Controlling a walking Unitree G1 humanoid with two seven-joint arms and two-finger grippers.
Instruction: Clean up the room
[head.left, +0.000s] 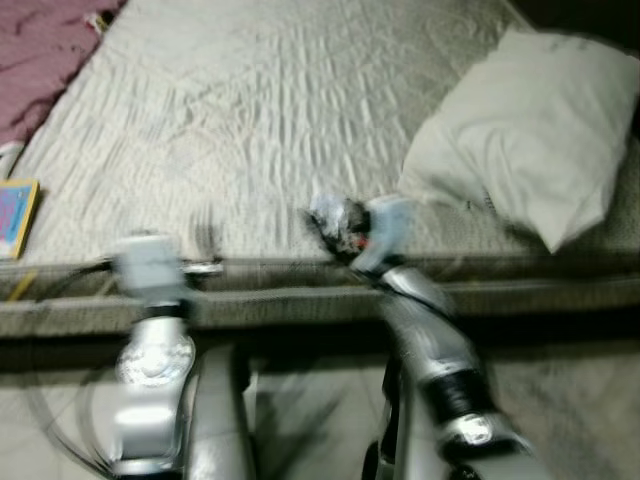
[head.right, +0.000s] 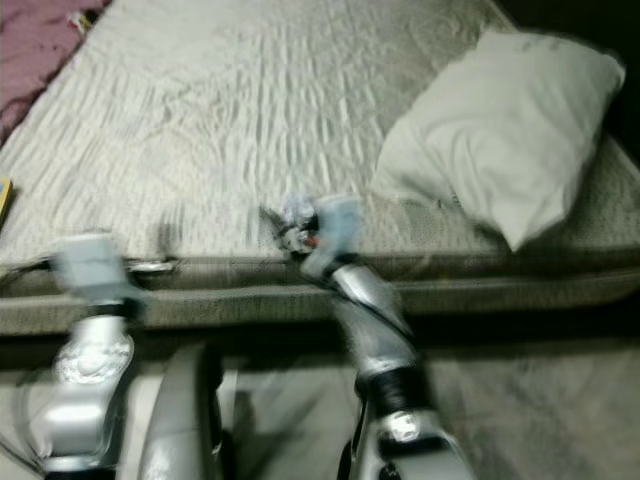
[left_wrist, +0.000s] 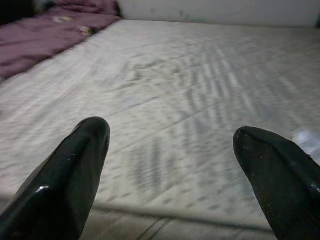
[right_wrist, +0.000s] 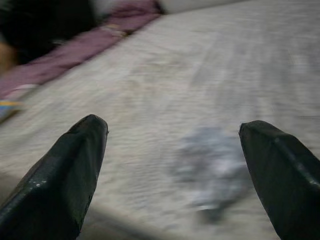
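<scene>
Your left gripper (left_wrist: 170, 165) spread wide over the pale quilted mattress (head.left: 300, 120), your right gripper (right_wrist: 172, 165) likewise agape, white pillow (head.left: 530, 130) at the mattress's right, purple blanket (head.left: 40, 50) far left.

The right end effector (right_wrist: 172, 150) holds its two black fingers (right_wrist: 65, 170) spread wide over the pale quilted bed (right_wrist: 210, 65). Between them lies a blurred grey-white crumpled object (right_wrist: 212, 167) on the bedcover. A purple blanket (right_wrist: 80, 50) runs along the bed's far side.
</scene>
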